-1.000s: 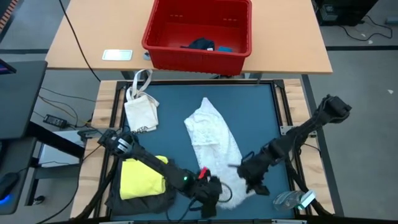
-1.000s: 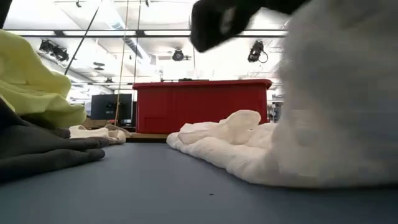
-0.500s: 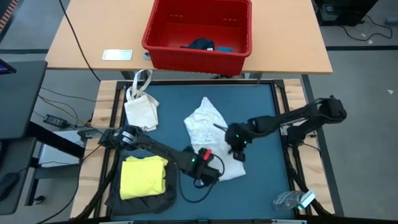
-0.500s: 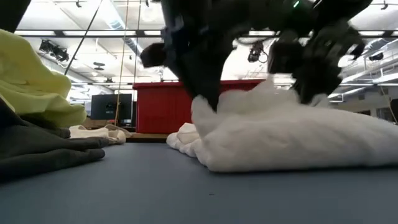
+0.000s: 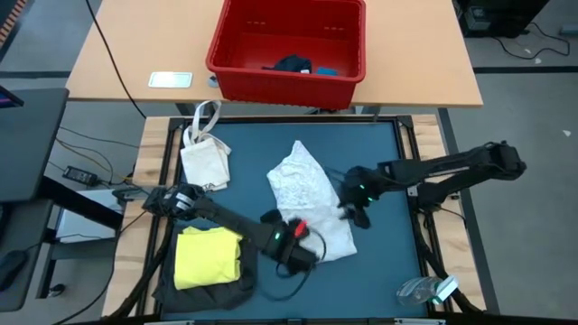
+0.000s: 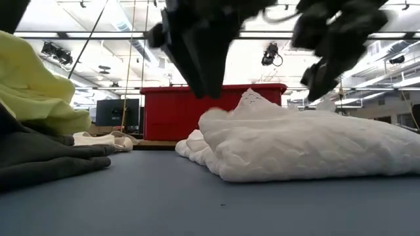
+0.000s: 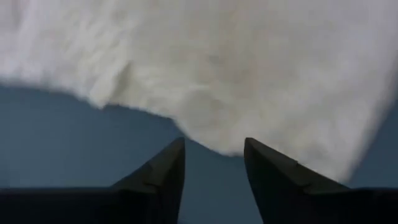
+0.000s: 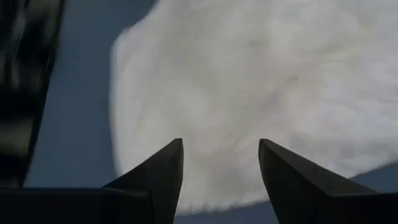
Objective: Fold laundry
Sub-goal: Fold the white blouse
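**Both hands let go above white cloth on blue tabletop**

The blue tabletop point(image 5: 379, 153) carries the work, with a red basket point(image 5: 287, 79) standing on a wooden surface well beyond both hands. The white cloth point(image 5: 307, 194) lies folded into a thick, rumpled bundle between the two hands, resting on the mat with no finger on it. The yellow T-shirt point(image 5: 207, 257) sits folded atop a dark grey garment point(image 5: 203, 291), just behind the left hand along its arm. A small white bag point(image 5: 204, 161) with strap handles lies well off from the left hand, toward the basket. Inside the basket a dark navy garment point(image 5: 292, 63) and a small blue piece point(image 5: 326, 69) lie side by side, far from either hand.

The left hand point(image 5: 298, 255) hovers at the near edge of the cloth, its fingers point(image 7: 163, 177) parted and empty, the cloth's hem just ahead of their tips. The right hand point(image 5: 354, 213) hangs at the cloth's opposite side, fingers point(image 8: 158, 171) likewise spread, clear of the fabric below. In the low view both hands are lifted above the bundle.
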